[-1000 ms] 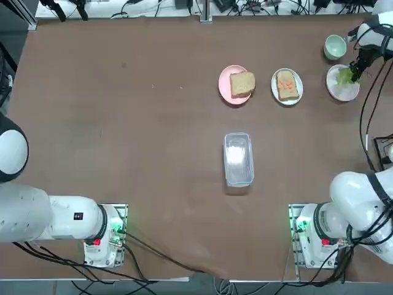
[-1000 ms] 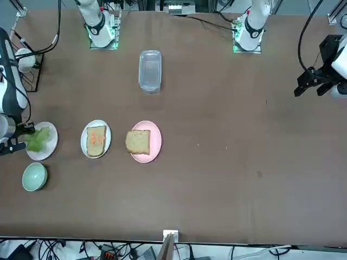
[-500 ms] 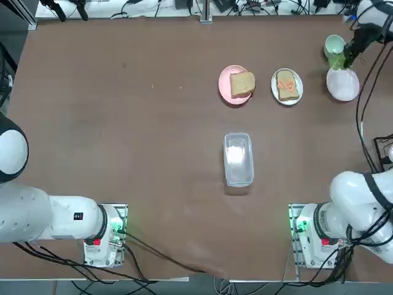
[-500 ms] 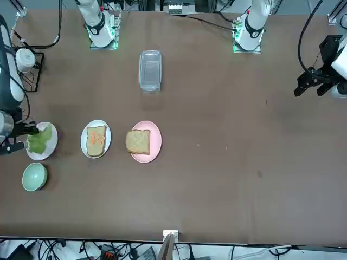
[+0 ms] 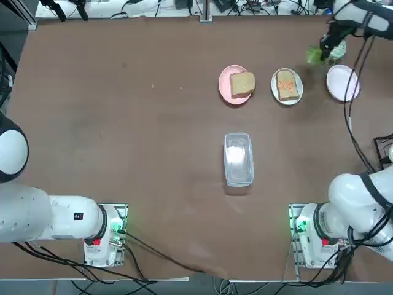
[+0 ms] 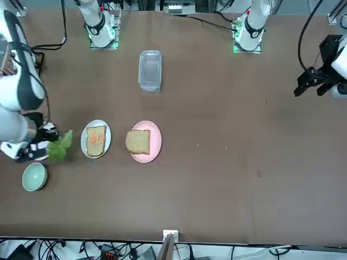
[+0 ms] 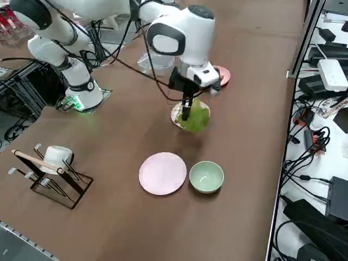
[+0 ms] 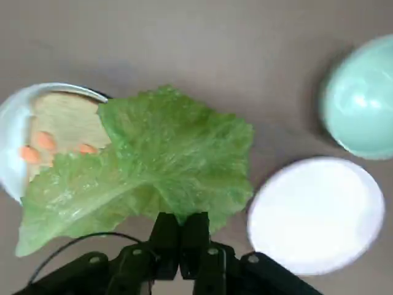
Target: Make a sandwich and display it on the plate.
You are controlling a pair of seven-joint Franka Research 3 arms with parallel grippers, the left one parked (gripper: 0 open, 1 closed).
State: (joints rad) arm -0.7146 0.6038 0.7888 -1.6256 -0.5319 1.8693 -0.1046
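- The table (image 5: 123,123) is a broad brown surface carrying everything else, with the robot's bases along its near edge.
- The right arm (image 7: 179,32) reaches far out over the table toward its right far corner, elbow bent high and the wrist turned so the hand points down — in the right side view the white forearm arches over the plates.
- A clear lidded container (image 5: 238,158) lies alone mid-table, well apart from the plates.
- A pink round plate (image 5: 227,86) holds one plain toasted bread slice (image 5: 242,83); it sits just beside the white plate, on the side away from the right arm.
- The plate (image 5: 274,86), small and white, carries the other bread slice (image 5: 287,85) topped with small orange-red bits (image 8: 44,141); this open-faced slice is as far as the sandwich goes, the second slice not yet on it.
- A second small white plate (image 5: 342,82) lies bare near the table's right edge, and a pale green bowl (image 6: 34,176) sits just beyond it.
- A rack with a white cup (image 7: 54,157) stands off to the robot's right, well apart from the food.
- The right gripper (image 8: 180,230) hangs in the air between the two white plates, its fingers pressed together on the stem edge of a lettuce leaf (image 8: 153,172).
- The leaf dangles clear of the table — in the wrist view it spreads wide and overlaps the rim of the plate with the topped slice.
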